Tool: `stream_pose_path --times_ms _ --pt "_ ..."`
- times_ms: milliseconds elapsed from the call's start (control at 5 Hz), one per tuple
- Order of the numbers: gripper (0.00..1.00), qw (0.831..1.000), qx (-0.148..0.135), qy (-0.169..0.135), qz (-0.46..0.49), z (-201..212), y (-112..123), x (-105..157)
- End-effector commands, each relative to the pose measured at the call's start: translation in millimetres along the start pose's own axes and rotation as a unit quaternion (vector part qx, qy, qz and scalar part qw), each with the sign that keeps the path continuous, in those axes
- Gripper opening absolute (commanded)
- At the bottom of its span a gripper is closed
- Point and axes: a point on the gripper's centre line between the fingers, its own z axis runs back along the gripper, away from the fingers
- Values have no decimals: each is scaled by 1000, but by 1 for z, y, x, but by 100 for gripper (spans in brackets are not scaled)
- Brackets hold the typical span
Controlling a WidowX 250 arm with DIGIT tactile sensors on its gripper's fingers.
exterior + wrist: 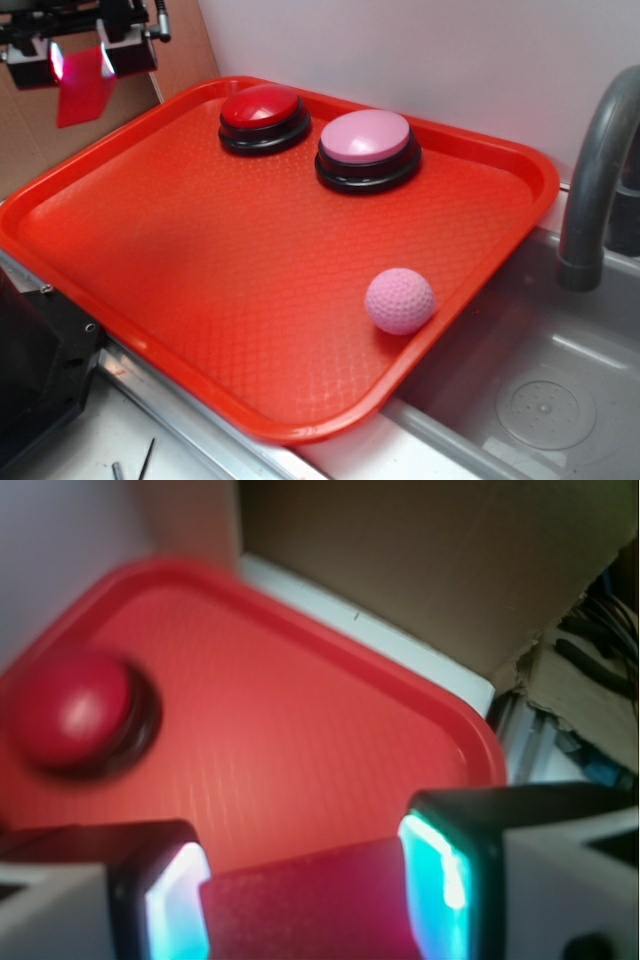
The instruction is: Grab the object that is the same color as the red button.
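My gripper (80, 62) is raised at the upper left, above the left corner of the red tray (250, 260). It is shut on the small flat red block (84, 88), which hangs between its pads. In the wrist view the block (305, 905) fills the gap between the two fingers of the gripper (305, 900), and its lower part is cut off by the frame edge. The red button (263, 112), a glossy red dome on a black base, stands at the tray's far side. It also shows blurred in the wrist view (72, 708), at the left.
A larger pink-domed button (366, 147) stands right of the red one. A pink dimpled ball (400, 300) lies near the tray's right edge. A grey faucet (600, 180) and sink (540, 400) are at right. Cardboard (400, 560) stands behind the tray.
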Motion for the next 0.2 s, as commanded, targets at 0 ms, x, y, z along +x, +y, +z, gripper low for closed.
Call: stream_pose_path --times_ms 0 --pt "0 985 -56 -6 -161 28 -2 1"
